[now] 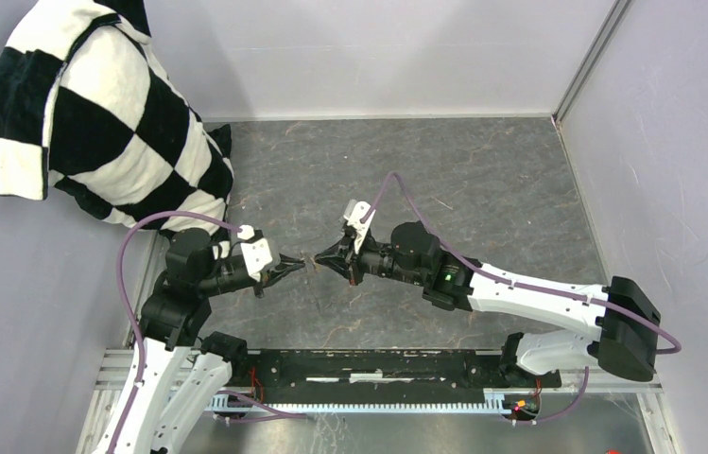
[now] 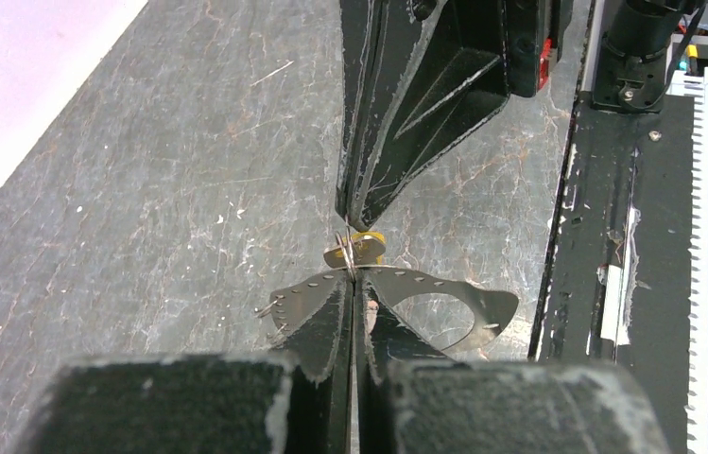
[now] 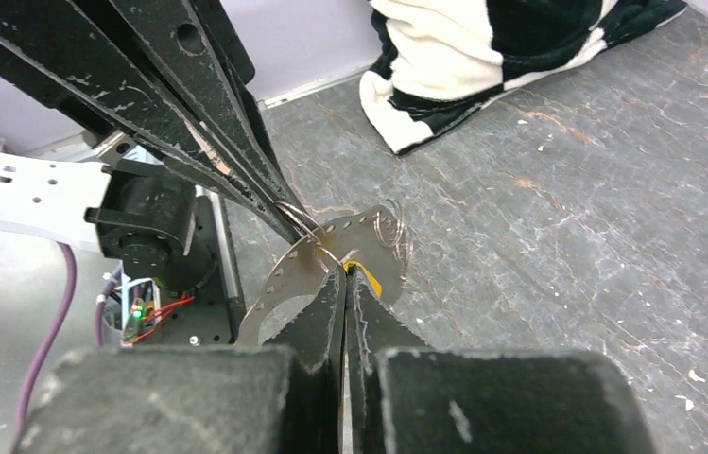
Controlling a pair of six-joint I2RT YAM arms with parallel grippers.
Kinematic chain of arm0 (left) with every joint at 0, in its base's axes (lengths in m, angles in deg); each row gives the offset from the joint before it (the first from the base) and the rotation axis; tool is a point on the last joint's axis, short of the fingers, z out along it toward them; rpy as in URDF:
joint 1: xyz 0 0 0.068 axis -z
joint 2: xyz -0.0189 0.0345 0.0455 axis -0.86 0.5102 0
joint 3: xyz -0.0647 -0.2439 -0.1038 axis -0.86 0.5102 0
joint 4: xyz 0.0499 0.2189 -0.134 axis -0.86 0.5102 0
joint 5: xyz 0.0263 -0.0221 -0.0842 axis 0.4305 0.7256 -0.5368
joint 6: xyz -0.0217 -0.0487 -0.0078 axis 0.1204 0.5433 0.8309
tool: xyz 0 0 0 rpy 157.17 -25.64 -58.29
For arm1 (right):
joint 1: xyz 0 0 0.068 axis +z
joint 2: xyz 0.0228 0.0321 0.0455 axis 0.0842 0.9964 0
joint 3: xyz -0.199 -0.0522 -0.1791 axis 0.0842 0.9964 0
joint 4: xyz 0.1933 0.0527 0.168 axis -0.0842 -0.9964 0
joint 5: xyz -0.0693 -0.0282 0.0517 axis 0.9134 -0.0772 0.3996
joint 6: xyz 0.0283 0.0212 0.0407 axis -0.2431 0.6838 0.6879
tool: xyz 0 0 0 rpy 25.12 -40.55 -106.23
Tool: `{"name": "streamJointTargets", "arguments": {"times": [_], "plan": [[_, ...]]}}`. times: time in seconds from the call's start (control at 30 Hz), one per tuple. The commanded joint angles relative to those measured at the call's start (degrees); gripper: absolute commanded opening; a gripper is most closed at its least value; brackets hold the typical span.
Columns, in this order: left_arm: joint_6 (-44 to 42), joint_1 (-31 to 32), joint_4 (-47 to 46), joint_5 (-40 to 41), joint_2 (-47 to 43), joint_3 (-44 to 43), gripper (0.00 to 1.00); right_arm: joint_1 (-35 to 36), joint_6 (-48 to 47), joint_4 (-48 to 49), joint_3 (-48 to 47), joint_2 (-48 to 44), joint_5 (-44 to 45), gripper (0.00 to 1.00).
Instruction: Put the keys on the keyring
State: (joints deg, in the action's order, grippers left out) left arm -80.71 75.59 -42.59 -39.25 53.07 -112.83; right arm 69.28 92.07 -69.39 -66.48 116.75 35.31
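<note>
Grey metal keyring [image 2: 482, 305]: a flat perforated band, held above the table [image 1: 482, 180] where both arms meet nose to nose. The left gripper [image 2: 353, 288] is fully closed, pinching a thin wire ring, probably to steady the loop. The right gripper [image 3: 345, 276] is also closed, with the yellow-headed key [image 2: 367, 243] at its tip, apparently pinched and touching the loop. Judged mid-threading. The blue key is not in view. No brand, label or legible writing anywhere.
</note>
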Motion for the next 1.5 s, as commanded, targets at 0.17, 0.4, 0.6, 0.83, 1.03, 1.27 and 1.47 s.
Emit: {"name": "streamJointTargets", "arguments": {"times": [0.17,0.4,0.6,0.83,1.03,1.27,1.47], "plan": [[-1.07,0.25,-2.28,-3.71,0.22,-1.33,0.02,-2.66,1.96,2.76,1.65,-3.16,-1.20,0.00],[1.99,0.25,-5.15,-3.95,-0.49,-1.19,0.02,-3.30,2.63,2.88,2.98,-4.07,-1.95,0.00],[4.92,0.18,-8.17,-4.58,-0.29,-1.71,0.02,-4.96,5.06,6.47,5.35,-5.07,-6.12,0.00],[4.56,0.25,-9.26,-4.53,-0.04,-1.54,0.02,-5.73,5.14,8.53,6.13,-5.62,-9.59,0.00],[2.84,0.24,-7.33,-4.96,0.50,-2.29,0.02,-7.20,2.38,3.92,5.08,-5.20,-7.61,0.20],[1.30,0.24,-4.71,-1.67,1.78,-1.97,0.02,-8.46,2.14,0.51,10.60,-5.43,3.85,0.55],[0.82,0.23,-1.12,1.34,4.23,-3.64,0.02,-8.46,2.25,-2.29,11.90,-5.38,14.91,0.72]]}}
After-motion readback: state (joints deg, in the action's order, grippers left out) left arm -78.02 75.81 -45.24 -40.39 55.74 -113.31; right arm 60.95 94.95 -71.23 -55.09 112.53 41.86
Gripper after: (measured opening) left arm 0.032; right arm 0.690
